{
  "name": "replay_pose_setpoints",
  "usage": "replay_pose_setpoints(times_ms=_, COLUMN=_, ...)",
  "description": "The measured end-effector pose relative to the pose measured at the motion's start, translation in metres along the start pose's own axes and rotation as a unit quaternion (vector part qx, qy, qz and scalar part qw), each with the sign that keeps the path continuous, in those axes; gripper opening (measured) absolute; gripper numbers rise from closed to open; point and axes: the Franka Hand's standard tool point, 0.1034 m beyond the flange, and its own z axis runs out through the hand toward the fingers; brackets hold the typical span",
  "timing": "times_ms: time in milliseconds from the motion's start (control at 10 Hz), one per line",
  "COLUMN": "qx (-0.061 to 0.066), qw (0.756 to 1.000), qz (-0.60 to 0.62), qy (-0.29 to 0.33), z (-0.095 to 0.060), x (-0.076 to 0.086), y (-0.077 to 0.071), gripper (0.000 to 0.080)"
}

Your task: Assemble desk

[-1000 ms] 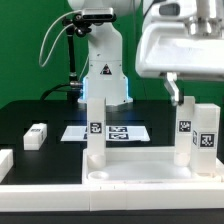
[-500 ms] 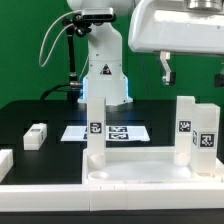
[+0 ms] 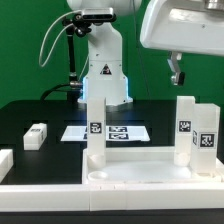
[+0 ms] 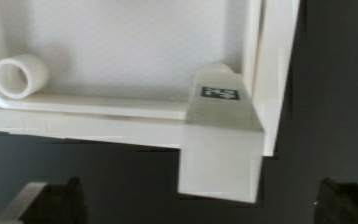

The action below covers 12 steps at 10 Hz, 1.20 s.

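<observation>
The robot's two-finger gripper (image 4: 197, 203) is hanging high up over the big white plastic slab with the dip in the middle (image 3: 130, 168). One dark finger (image 3: 177, 72) is showing in the exterior view. The fingers are standing wide apart, and nothing is sitting between them.

The slab is lying on the black table (image 3: 30, 112), at the front of the exterior view. Three tall white square leg posts are standing up on it. The first post (image 3: 96, 135) is toward the exterior view's left. The second post (image 3: 185, 128) and the third post (image 3: 206, 140) are side by side toward the exterior view's right.

In the wrist view, a round hole (image 4: 19, 72) in the slab is showing with nothing in it. A small white tagged block (image 3: 36, 135) is lying on the table, well apart from the slab. I think it is the last leg.

So most of the desk is looking done. One leg is waiting to be picked up, carried over and fixed into the hole.
</observation>
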Motion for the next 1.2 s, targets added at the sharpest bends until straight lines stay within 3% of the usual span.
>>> replay_pose_setpoints(times_ms=200, qx=0.004, qw=1.000, qz=-0.002, qy=-0.003, z=0.001, x=-0.001, y=0.000, gripper=0.0649)
replay_pose_setpoints(times_ms=300, qx=0.047, qw=0.999, qz=-0.003, qy=-0.018, z=0.003, x=-0.002, y=0.000, gripper=0.0649)
replay_pose_setpoints(times_ms=500, qx=0.110, qw=0.994, qz=-0.004, qy=-0.022, z=0.004, x=0.002, y=-0.002, gripper=0.0649)
replay_pose_setpoints(times_ms=700, qx=0.113, qw=0.993, qz=0.015, qy=-0.018, z=0.009, x=0.004, y=-0.014, gripper=0.0649)
replay_pose_setpoints(times_ms=800, qx=0.109, qw=0.994, qz=0.022, qy=-0.019, z=0.018, x=0.004, y=-0.012, gripper=0.0649)
replay_pose_setpoints(times_ms=1000, qx=0.096, qw=0.995, qz=0.034, qy=-0.014, z=0.029, x=0.006, y=-0.007, gripper=0.0649)
replay_pose_setpoints(times_ms=1200, qx=0.074, qw=0.992, qz=0.097, qy=-0.022, z=0.037, x=0.007, y=0.001, gripper=0.0649)
